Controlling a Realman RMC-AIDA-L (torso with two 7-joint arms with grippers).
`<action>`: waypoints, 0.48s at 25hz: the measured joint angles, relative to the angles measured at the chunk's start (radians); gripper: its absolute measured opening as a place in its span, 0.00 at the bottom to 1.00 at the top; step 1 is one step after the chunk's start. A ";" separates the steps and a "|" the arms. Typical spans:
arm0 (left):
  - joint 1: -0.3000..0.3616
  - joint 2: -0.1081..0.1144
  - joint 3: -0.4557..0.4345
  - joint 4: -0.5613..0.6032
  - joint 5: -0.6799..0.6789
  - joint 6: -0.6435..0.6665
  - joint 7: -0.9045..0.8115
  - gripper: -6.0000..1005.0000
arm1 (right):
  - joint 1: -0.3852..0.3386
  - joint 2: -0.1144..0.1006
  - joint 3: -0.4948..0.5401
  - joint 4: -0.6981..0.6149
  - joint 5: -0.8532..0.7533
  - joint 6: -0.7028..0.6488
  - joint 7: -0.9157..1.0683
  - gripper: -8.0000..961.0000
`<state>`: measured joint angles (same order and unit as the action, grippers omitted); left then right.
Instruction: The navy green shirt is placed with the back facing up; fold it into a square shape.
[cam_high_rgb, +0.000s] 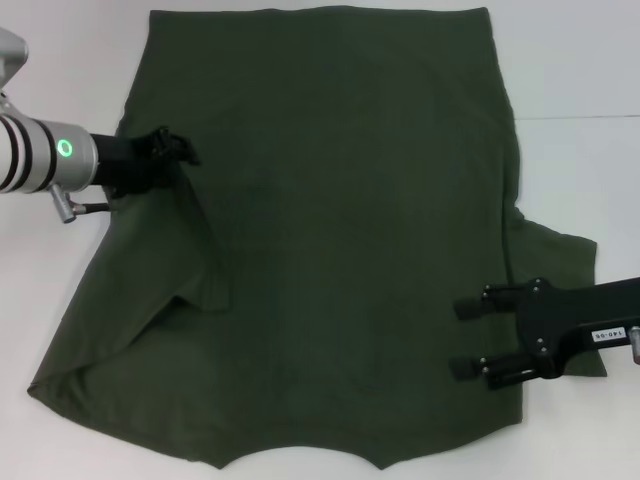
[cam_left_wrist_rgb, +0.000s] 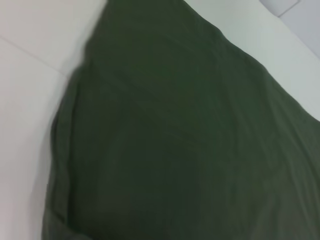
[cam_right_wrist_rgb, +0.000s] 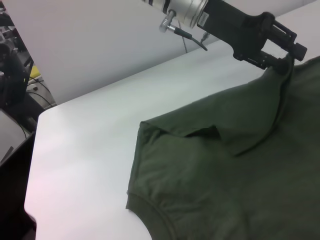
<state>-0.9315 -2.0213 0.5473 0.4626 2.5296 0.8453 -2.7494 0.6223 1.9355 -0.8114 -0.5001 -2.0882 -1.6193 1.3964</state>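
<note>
We see the shirt (cam_high_rgb: 340, 250) spread flat on the table (cam_high_rgb: 570, 60). Our left gripper (cam_high_rgb: 180, 148) is at its left edge, with that side lifted and folded over. Our right gripper (cam_high_rgb: 468, 338) sits over the shirt's right side, nearer us.

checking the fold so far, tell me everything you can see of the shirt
The shirt is a large, plain dark olive-green piece of soft fabric, spread on the white table with no print showing. Its left side is pulled up and inward, making a loose fold with a raised flap. The left pincer is opening at that lifted edge. The right sleeve lies flat, and the open right pincer hovers over or rests on that side.
</note>
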 joint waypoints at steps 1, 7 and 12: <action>0.007 0.000 0.006 0.003 -0.001 -0.005 0.002 0.35 | 0.000 0.000 0.000 0.000 -0.001 0.000 0.000 0.93; 0.013 0.011 0.031 0.019 -0.002 0.007 0.023 0.56 | 0.001 -0.001 0.000 0.000 -0.015 0.000 0.002 0.93; 0.025 0.023 0.042 0.067 -0.036 0.067 0.057 0.75 | 0.003 0.000 0.004 0.000 -0.024 0.001 0.004 0.93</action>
<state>-0.9060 -1.9983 0.5897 0.5294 2.4940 0.9127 -2.6924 0.6257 1.9360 -0.8075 -0.5001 -2.1123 -1.6183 1.4000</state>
